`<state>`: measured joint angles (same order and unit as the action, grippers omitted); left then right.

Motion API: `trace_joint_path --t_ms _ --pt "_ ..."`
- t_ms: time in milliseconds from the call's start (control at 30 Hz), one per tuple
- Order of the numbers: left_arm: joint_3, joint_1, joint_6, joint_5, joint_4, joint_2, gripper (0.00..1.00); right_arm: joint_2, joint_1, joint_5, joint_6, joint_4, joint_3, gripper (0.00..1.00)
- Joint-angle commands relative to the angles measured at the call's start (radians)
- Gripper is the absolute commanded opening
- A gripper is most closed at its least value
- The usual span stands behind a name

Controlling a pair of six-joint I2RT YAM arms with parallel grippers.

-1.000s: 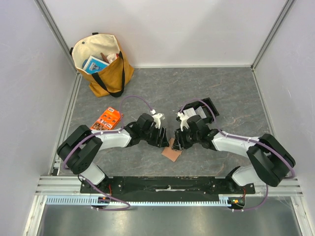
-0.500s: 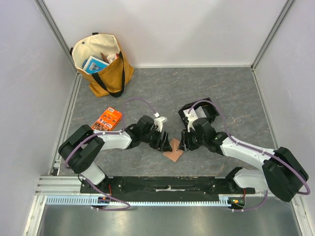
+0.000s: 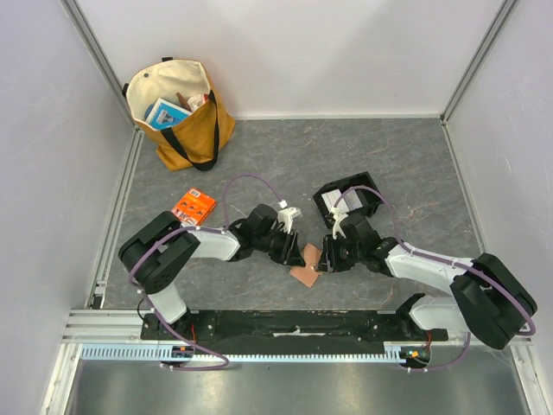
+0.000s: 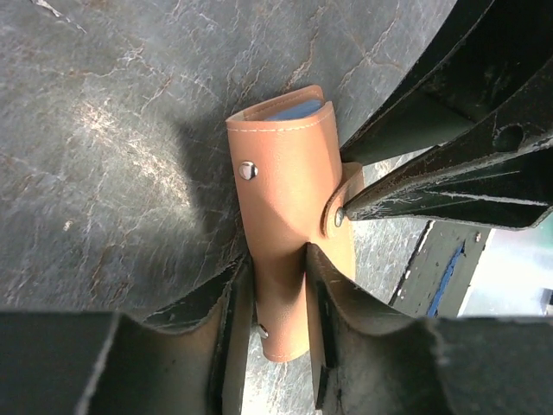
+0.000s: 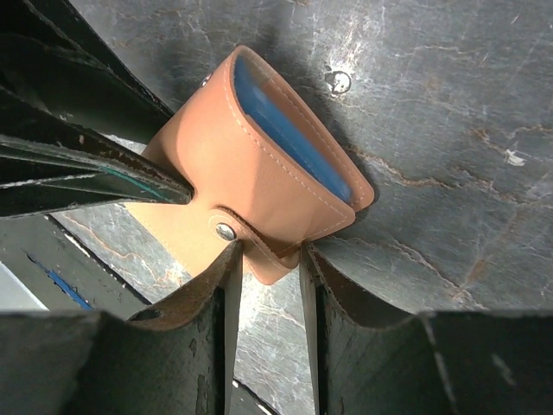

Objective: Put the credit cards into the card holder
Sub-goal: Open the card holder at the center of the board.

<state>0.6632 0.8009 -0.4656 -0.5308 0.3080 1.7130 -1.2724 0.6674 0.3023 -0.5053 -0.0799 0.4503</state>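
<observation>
The tan-brown card holder (image 3: pixel 304 264) lies between both grippers near the table's front middle. In the left wrist view my left gripper (image 4: pixel 276 303) is shut on the card holder (image 4: pixel 285 190); its blue inner face shows at the far end. In the right wrist view my right gripper (image 5: pixel 266 259) pinches the snap strap at the edge of the card holder (image 5: pixel 259 164), whose blue inside shows in the open fold. The left gripper (image 3: pixel 292 252) and right gripper (image 3: pixel 322 258) face each other. The white credit cards (image 3: pixel 332 201) lie in the black tray behind the right arm.
A black two-compartment tray (image 3: pixel 359 194) sits behind the right gripper. An orange printed packet (image 3: pixel 193 207) lies to the left. A tan tote bag (image 3: pixel 180 112) with items stands at the back left corner. Walls enclose the grey table.
Both grippers have moved forward and slightly right with the card holder between them. The right arm has drawn away from the black tray, which now shows more.
</observation>
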Motion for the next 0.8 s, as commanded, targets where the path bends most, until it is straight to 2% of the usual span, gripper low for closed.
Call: trace_joint_path --t_ms 0,167,267,433,567,700,767 --pt "-0.05 0.04 -0.011 0.02 -0.133 0.099 0.31 -0.039 0.014 0.026 -0.038 0.031 -0.058 0.39" --pt "-0.008 0.04 0.019 0.037 -0.194 0.099 0.02 -0.004 0.012 0.018 0.0 0.003 -0.029 0.4" --pt "0.062 0.04 0.096 0.069 -0.355 0.099 0.02 0.077 0.014 -0.034 0.06 -0.046 0.017 0.42" --pt "0.125 0.041 0.2 0.088 -0.483 0.066 0.02 0.13 0.008 -0.043 0.111 -0.041 0.076 0.44" --pt "0.151 0.038 0.261 0.078 -0.55 0.056 0.02 0.078 -0.005 -0.002 0.131 0.024 0.08 0.45" --pt "0.167 0.04 0.277 0.094 -0.564 0.065 0.02 -0.048 -0.008 0.13 0.134 0.069 0.093 0.41" --pt "0.17 0.035 0.277 0.1 -0.564 0.068 0.02 -0.062 -0.008 0.162 0.119 0.072 0.067 0.41"
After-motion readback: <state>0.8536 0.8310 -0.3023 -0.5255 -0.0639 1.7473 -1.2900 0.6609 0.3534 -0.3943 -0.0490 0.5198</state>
